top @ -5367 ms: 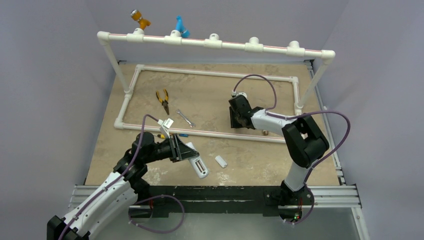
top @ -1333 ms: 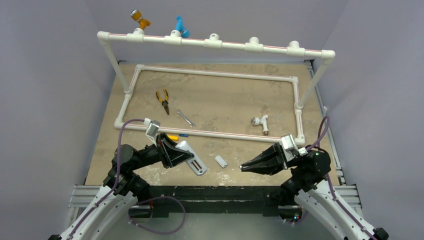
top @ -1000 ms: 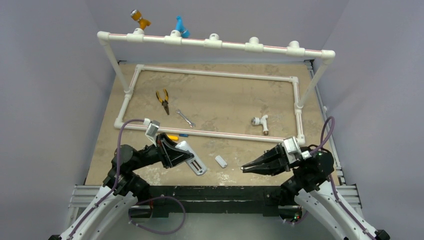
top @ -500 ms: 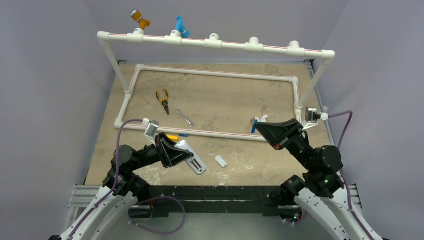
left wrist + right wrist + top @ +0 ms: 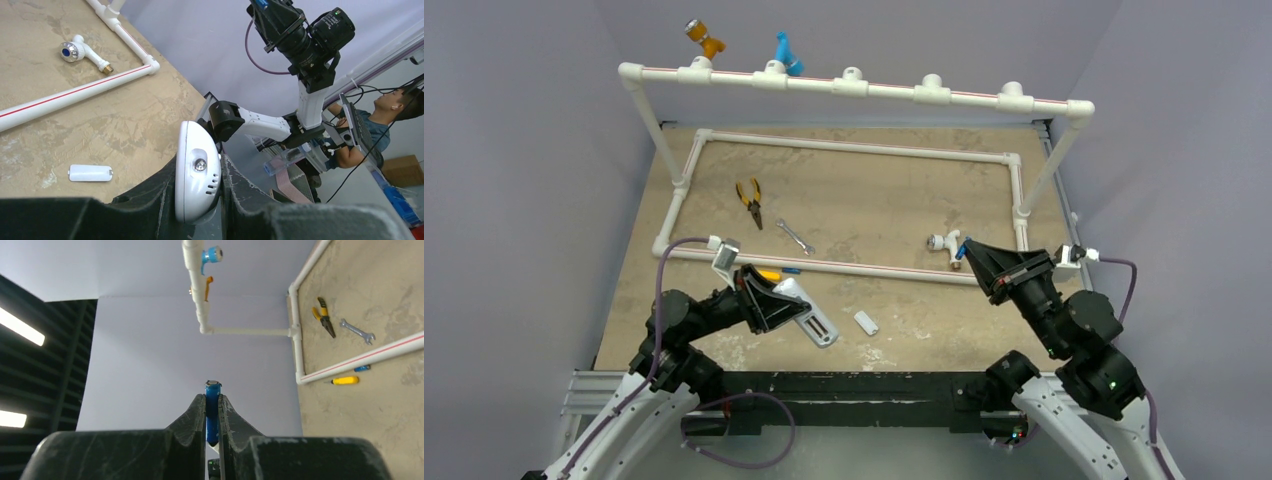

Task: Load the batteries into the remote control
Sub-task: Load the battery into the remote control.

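Note:
My left gripper [image 5: 790,300] is shut on the white remote control [image 5: 809,318] and holds it tilted above the table's front left. In the left wrist view the remote's rounded end [image 5: 197,170] sits pinched between the fingers [image 5: 162,187]. My right gripper [image 5: 965,249] is raised at the right, shut on a slim blue battery [image 5: 212,407] that stands up between its jaws, metal cap outward. A second blue battery [image 5: 362,368] lies on the table beside a yellow screwdriver [image 5: 345,380].
A small white cover piece [image 5: 866,323] lies on the table between the arms. A white pipe fitting [image 5: 944,243] lies inside the pipe frame [image 5: 844,147]. Pliers [image 5: 749,198] and a wrench [image 5: 795,236] lie further back. A raised pipe rail [image 5: 854,85] spans the back.
The right arm has swung up from low inside the pipe frame to a raised pose by the fitting, battery now gripped, then shifted right. The left arm and remote have risen a little.

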